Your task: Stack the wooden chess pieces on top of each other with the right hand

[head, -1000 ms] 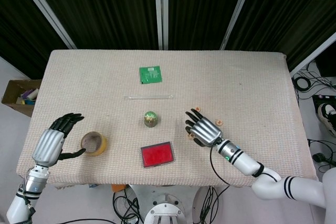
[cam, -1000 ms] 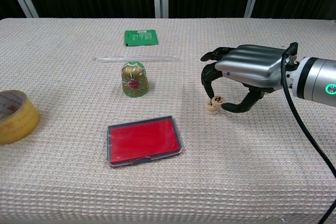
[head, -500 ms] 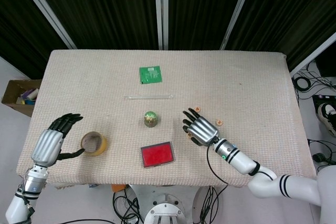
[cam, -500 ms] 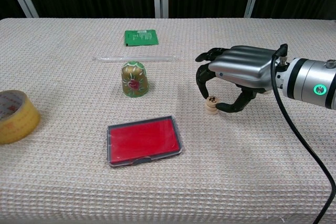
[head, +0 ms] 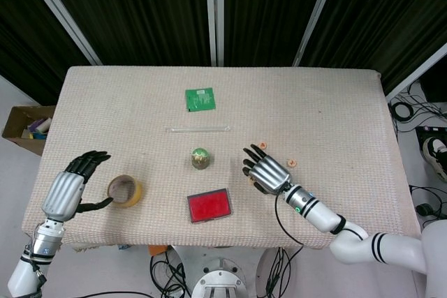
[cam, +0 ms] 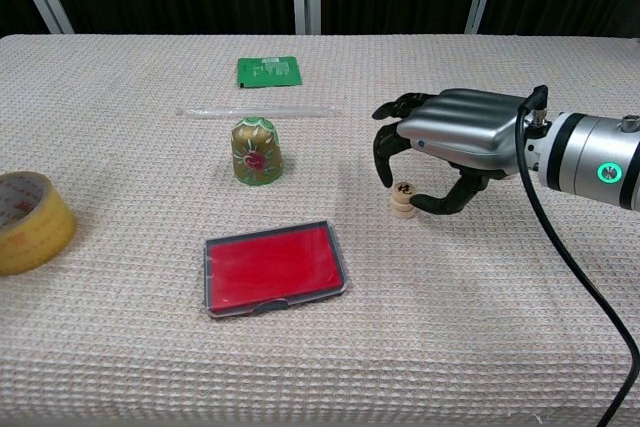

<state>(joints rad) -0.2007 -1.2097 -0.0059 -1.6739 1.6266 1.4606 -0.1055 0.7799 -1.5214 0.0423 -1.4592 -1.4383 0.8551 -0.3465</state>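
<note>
Three small round wooden chess pieces stand stacked one on the other on the cloth, the top one showing its dark mark. My right hand arches over them, fingertips just left of the stack and thumb close on its right; a thin gap shows on the finger side. In the head view my right hand hides the stack. Two more wooden pieces lie loose beyond it, one further back and one to its right. My left hand hovers open at the table's left edge.
A yellow tape roll lies beside my left hand. A green and gold bell-shaped ornament, a red flat case, a clear rod and a green packet occupy the table's middle. A cardboard box sits off the left edge.
A second ago my right hand held one piece at the top of a stack of two; now that piece is on top of them. The fingers have eased slightly off the stack. My left hand stayed still.
</note>
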